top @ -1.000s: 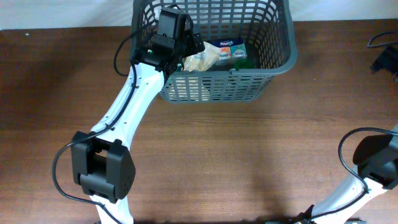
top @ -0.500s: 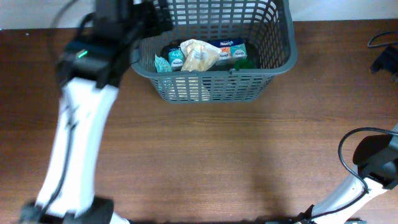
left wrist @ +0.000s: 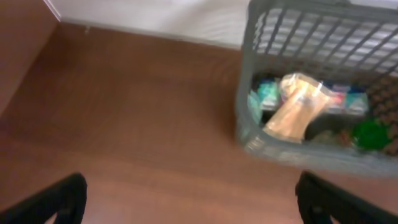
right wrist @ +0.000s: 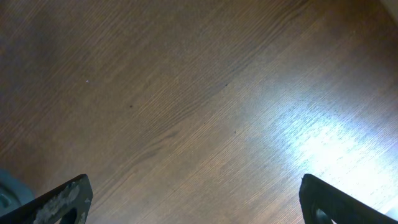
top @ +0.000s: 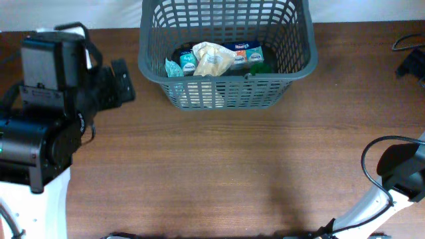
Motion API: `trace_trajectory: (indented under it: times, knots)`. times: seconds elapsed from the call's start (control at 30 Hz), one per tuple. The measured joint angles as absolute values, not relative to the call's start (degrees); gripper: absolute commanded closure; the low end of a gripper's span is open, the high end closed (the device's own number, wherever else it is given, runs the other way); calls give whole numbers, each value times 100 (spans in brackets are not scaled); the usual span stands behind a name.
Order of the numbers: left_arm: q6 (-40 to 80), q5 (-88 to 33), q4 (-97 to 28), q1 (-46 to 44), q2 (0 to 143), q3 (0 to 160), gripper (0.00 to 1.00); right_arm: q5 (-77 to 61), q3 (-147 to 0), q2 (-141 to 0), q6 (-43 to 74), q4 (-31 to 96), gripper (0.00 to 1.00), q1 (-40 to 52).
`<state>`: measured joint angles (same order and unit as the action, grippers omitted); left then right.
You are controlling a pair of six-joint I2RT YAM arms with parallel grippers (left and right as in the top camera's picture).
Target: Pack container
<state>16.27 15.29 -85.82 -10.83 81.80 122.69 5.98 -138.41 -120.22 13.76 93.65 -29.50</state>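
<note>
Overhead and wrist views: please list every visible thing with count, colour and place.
dark grey plastic lattice basket: one, grey, table's far middle
cream crinkled packet: one, cream, in basket
small teal packets: two, teal, in basket, left side
printed carton: one, white and blue, in basket
green round thing: one, green, in basket, right
brown wooden table: one, brown, under everything
left gripper: one, black, open, left of basket
right gripper: one, black, open, over table

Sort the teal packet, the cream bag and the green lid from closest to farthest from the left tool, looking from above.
From the left tool, seen from overhead:
1. Teal packet, at the left end of the basket.
2. Cream bag, in the middle.
3. Green lid, at the right end.
</note>
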Motion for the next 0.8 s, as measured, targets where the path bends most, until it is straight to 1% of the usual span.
trace_trajectory:
  times: [0.17,0.33,0.43,0.67,0.8]
  knots:
    - [1739,1570,-9376,-1083,8169,12160,1,598,-13841,-12022,1374,9365,1,-2950]
    - [1942,1573,-9609,-1083,7767,11725,1,598,-13841,-12022,1374,9365,1,-2950]
    - [2053,1570,-9629,-1083,7118,11295,1,600,-13841,-12022,1376,9362,1,-2950]
    - [2488,1516,-9660,-1079,5122,10320,1,598,-13841,-12022,1376,9365,1,-2950]
    - [2657,1376,-9675,-1079,4335,9804,1,598,-13841,-12022,1376,9365,1,-2950]
